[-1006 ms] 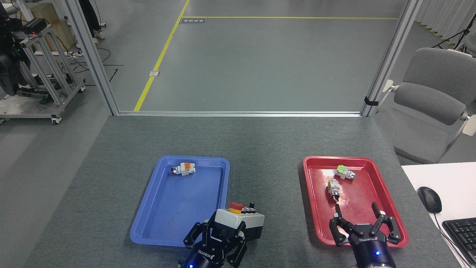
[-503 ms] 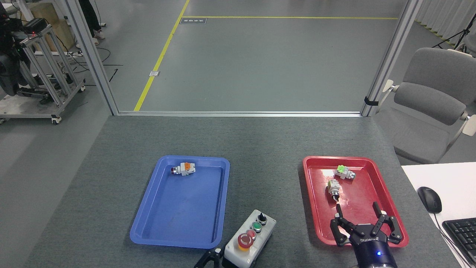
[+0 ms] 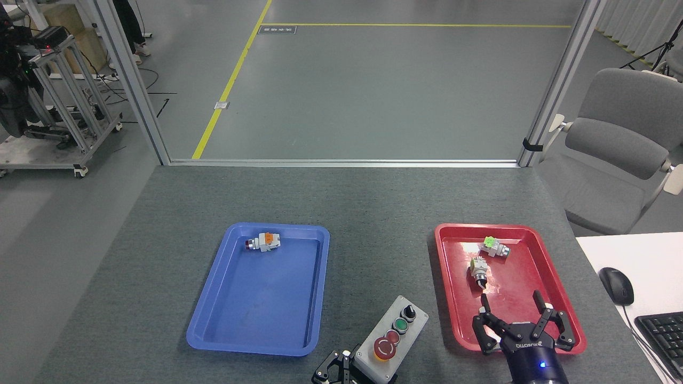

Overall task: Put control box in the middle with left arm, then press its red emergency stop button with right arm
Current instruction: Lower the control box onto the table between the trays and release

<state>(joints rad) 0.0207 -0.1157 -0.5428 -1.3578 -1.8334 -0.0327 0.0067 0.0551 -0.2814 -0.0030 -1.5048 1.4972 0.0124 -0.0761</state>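
Note:
The control box [image 3: 392, 341], light grey on top, lies slanted between the two trays close to the table's near edge. Its row runs from a black knob at the far end through a green and a small red button to the red emergency stop button [image 3: 384, 348] at the near end. My left gripper [image 3: 335, 370] shows only as black fingers at the bottom edge, against the box's near left corner, and seems to hold it. Over the near end of the red tray [image 3: 555, 250], to the right of the box, my right gripper [image 3: 516, 316] is open with its fingers spread and nothing between them.
A blue tray [image 3: 251, 298] left of the box holds one small switch part [image 3: 264, 241]. Two switch parts [image 3: 493, 247] [image 3: 478, 269] lie in the red tray. A mouse [image 3: 616, 285] and keyboard [image 3: 661, 333] sit on a white desk at right, with a grey chair [image 3: 619, 149] behind.
The left gripper has drawn back toward the bottom edge and shifted right, bringing the box from the blue tray's corner to the gap between the trays. The right gripper has barely moved.

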